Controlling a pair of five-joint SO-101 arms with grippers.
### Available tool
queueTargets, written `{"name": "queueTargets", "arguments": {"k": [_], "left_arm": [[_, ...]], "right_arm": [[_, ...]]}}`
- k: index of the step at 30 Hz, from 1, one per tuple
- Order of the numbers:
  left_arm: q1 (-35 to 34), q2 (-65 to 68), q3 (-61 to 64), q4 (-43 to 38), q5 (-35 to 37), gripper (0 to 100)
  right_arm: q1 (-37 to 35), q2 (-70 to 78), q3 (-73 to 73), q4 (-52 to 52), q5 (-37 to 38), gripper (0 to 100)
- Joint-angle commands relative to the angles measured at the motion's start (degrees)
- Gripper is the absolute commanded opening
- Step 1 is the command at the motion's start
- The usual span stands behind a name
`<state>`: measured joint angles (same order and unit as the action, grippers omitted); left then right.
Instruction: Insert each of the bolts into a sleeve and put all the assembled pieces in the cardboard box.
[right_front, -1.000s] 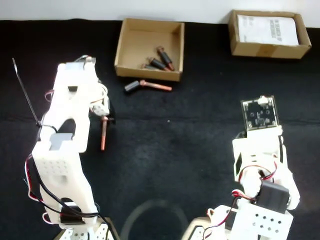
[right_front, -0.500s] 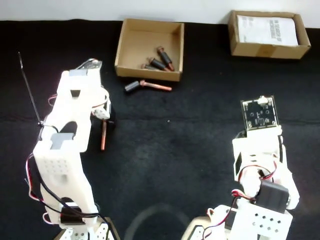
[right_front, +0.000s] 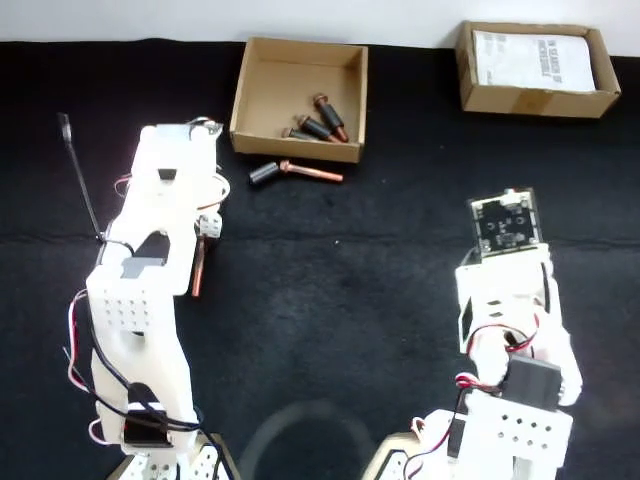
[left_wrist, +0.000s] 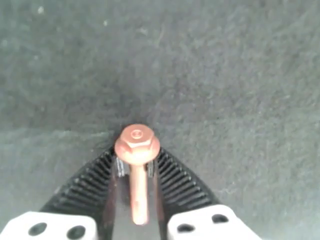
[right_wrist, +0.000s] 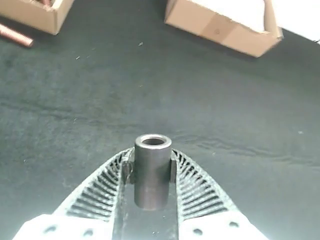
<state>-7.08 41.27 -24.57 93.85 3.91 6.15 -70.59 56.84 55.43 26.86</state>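
My left gripper (left_wrist: 136, 156) is shut on a copper bolt (left_wrist: 135, 167) just under its hexagonal head, shank pointing back toward the wrist. From above, that bolt (right_front: 198, 270) lies beside the left arm, on the black mat at the left. My right gripper (right_wrist: 152, 167) is shut on a dark grey sleeve (right_wrist: 152, 172), held upright with its bore open at the top. The cardboard box (right_front: 280, 85) at the back holds several assembled pieces (right_front: 320, 122). In front of the box lie a loose sleeve (right_front: 264, 172) and a loose bolt (right_front: 312, 172), nearly end to end.
A second cardboard box (right_front: 535, 68) with a printed sheet stands at the back right, also seen ahead of the right gripper as a box (right_wrist: 220, 22). A black rod (right_front: 80, 180) sticks up left of the left arm. The mat between the arms is bare.
The left gripper has shifted slightly left and turned, moving the bolt with it. The right arm has shifted slightly left and forward, still holding its sleeve.
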Motion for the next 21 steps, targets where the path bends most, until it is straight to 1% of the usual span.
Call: {"name": "queueTargets", "arguments": {"k": [1,5,6,9,15,17,21], "left_arm": [[-0.4,-0.75,-8.75,5.27,0.09,1],[-1.36,-0.92,-16.31,6.15,0.44,1],[-1.63,-1.27,-17.8,6.15,1.58,1],[-2.24,-3.91,-21.23,6.15,4.66,1],[-2.07,-14.73,-23.25,5.98,4.92,1],[-1.98,-19.12,-23.25,5.89,4.92,1],[-1.89,-27.21,-23.08,6.07,4.92,1]], "right_arm": [[-3.91,-0.75,1.8,-1.54,1.41,0.8],[-10.86,-0.92,5.67,-1.98,1.05,0.7],[-12.09,-0.92,6.55,-3.03,-0.26,0.7],[-13.85,-0.75,10.07,-9.63,-7.21,0.7],[-17.8,-1.1,17.71,-26.07,-23.65,0.7],[-19.38,-1.1,18.86,-29.23,-26.73,0.7],[-23.78,-1.1,20.09,-32.66,-28.84,0.7]]}}
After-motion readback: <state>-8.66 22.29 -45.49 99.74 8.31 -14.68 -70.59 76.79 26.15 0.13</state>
